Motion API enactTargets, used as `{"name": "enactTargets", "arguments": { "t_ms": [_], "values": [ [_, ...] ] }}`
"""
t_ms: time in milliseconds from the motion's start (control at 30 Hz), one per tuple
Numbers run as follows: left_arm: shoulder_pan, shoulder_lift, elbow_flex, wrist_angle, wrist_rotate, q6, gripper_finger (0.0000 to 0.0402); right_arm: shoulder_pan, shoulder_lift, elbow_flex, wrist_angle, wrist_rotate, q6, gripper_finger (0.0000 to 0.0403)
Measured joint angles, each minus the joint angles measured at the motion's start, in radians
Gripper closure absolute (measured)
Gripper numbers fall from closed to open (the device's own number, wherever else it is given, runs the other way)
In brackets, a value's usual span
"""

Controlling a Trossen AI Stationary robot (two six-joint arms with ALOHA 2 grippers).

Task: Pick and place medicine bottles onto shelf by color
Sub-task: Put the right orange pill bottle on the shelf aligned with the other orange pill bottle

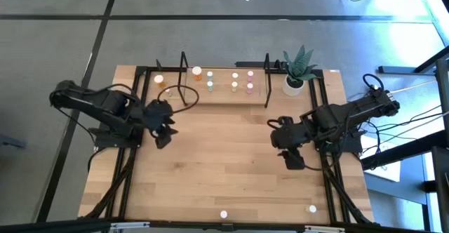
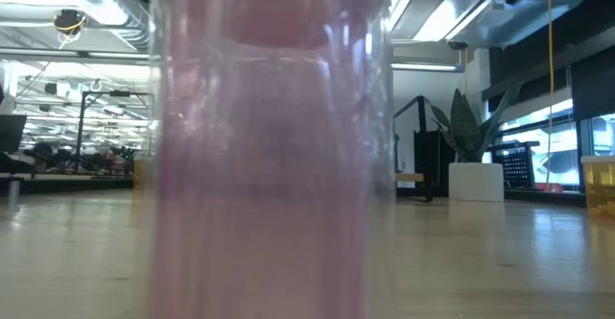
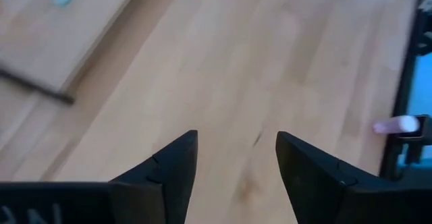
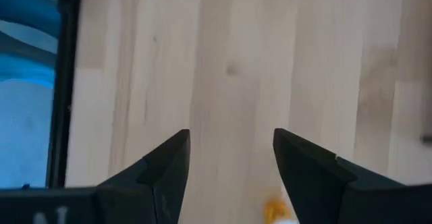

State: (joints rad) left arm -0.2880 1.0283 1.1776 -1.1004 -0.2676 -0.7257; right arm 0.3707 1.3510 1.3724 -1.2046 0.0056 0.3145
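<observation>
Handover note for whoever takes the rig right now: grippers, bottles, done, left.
Left gripper: open, empty, over the table's left middle.
Right gripper: open, empty, right of centre.
Shelf at the far edge holds several bottles: orange bottle, pink bottle.
Left: two bottles at the near edge, one more beside the shelf's left end.

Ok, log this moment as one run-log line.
left gripper: open, empty, above table | right gripper: open, empty, above table | low wooden shelf with black metal loops: holds several small white-capped medicine bottles

Left gripper (image 1: pixel 163 124) open and empty, right gripper (image 1: pixel 289 146) open and empty, both arms raised
</observation>
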Motion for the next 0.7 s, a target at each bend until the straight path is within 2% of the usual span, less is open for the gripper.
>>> {"name": "enactTargets", "arguments": {
  "t_ms": [133,267,433,700],
  "values": [
    [-0.015,0.026,0.000,0.077,0.000,0.022,0.0208,0.004,-0.006,0.000,-0.133,0.052,0.134,0.0187],
    [-0.038,0.055,0.000,0.116,0.000,0.055,0.0208,0.034,-0.030,-0.005,-0.225,0.115,0.161,0.0187],
    [-0.071,0.113,0.000,0.155,0.000,0.144,0.0208,0.062,-0.108,-0.052,-0.228,0.152,0.195,0.0187],
    [-0.066,0.180,0.000,0.350,-0.003,0.311,0.0208,0.062,-0.248,-0.166,-0.178,0.152,0.313,0.0187]
  ]
}}
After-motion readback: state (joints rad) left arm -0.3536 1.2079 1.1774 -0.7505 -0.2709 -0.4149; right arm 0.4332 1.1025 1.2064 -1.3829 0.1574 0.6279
